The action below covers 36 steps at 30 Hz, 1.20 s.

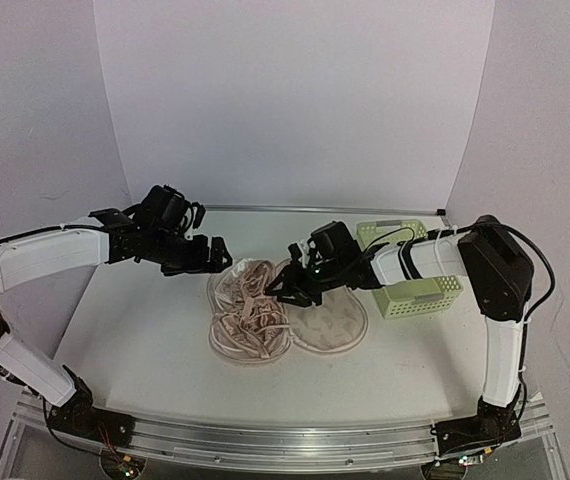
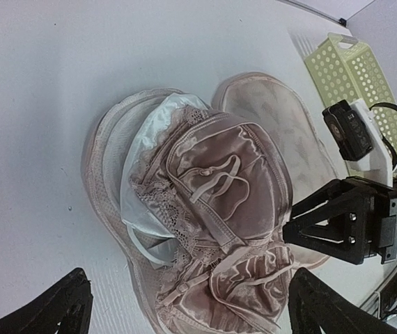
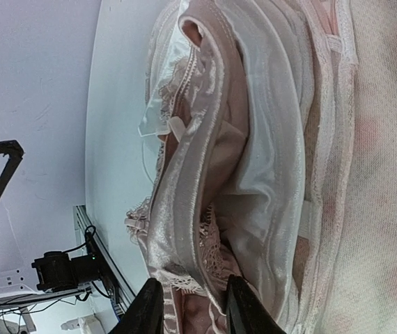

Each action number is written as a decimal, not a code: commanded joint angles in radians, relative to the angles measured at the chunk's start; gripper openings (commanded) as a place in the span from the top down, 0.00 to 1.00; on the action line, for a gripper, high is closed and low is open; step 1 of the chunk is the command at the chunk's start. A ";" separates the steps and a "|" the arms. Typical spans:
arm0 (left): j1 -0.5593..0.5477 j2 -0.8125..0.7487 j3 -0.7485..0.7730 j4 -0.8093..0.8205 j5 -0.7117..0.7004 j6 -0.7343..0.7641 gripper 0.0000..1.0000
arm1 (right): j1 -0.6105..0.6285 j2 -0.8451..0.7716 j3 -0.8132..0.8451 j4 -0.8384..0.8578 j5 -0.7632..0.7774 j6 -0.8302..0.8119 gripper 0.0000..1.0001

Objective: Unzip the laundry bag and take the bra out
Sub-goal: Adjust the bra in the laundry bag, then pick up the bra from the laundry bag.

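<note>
Evidently the unzipping is done: the laundry bag lies spread open on the table as two flat lobes, so the step in hand is lifting out the bra. That garment, pale pink satin with lace trim and a white lining, sits bunched in the lobe on the left arm's side, its thin straps tangled on top. The other lobe shows only bare fabric. The right gripper is low at the bra's inner edge, its jaws a narrow way apart with lace showing in the gap, and nothing looks pinched between them. The left gripper hangs over the bag's far left edge, jaws spread wide and holding nothing. The next move, as I judge it, calls for the right jaws to close on a firm fold of satin or a strap, then rise and carry it clear. The left arm could perhaps pin the pouch so that it does not come up too. The pale-green basket stands just beside the bag on the right, and nothing shows in the part the right arm leaves uncovered.
</note>
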<state>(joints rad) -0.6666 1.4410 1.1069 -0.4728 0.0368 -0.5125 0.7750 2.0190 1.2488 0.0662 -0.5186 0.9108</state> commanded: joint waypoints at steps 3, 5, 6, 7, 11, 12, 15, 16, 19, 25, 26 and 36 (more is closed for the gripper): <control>0.005 0.005 0.058 0.012 -0.022 0.023 0.02 | 0.006 -0.003 0.047 0.083 -0.041 -0.010 0.57; 0.005 0.006 0.059 0.011 -0.020 0.025 0.02 | 0.006 0.005 0.053 0.090 -0.047 -0.005 0.54; 0.005 0.005 0.059 0.011 -0.020 0.025 0.02 | 0.006 0.008 0.057 0.093 -0.047 -0.004 0.53; 0.005 0.003 0.058 0.011 -0.020 0.025 0.02 | 0.006 0.009 0.059 0.094 -0.046 -0.004 0.53; 0.005 -0.004 0.053 0.011 -0.022 0.025 0.02 | 0.006 0.017 0.075 0.095 -0.019 -0.024 0.49; 0.005 -0.004 0.053 0.011 -0.023 0.023 0.02 | 0.006 0.024 0.085 0.095 -0.015 -0.027 0.49; 0.005 -0.005 0.053 0.010 -0.023 0.023 0.02 | 0.006 0.052 0.117 0.093 -0.015 -0.032 0.48; 0.005 -0.006 0.052 0.010 -0.023 0.024 0.02 | 0.006 0.059 0.129 0.093 -0.015 -0.032 0.48; 0.005 -0.010 0.049 0.010 -0.023 0.024 0.02 | 0.005 0.076 0.156 0.093 -0.019 -0.032 0.48; 0.005 -0.013 0.044 0.010 -0.028 0.024 0.02 | 0.006 0.121 0.185 0.055 -0.023 -0.032 0.50; 0.005 -0.014 0.043 0.010 -0.028 0.023 0.02 | 0.006 0.127 0.184 0.051 -0.024 -0.031 0.50; 0.005 -0.016 0.037 0.010 -0.026 0.026 0.02 | 0.006 0.133 0.173 0.035 -0.036 -0.031 0.76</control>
<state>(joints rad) -0.6666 1.4452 1.1072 -0.4732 0.0231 -0.4976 0.7753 2.1746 1.3979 0.0807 -0.5446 0.8898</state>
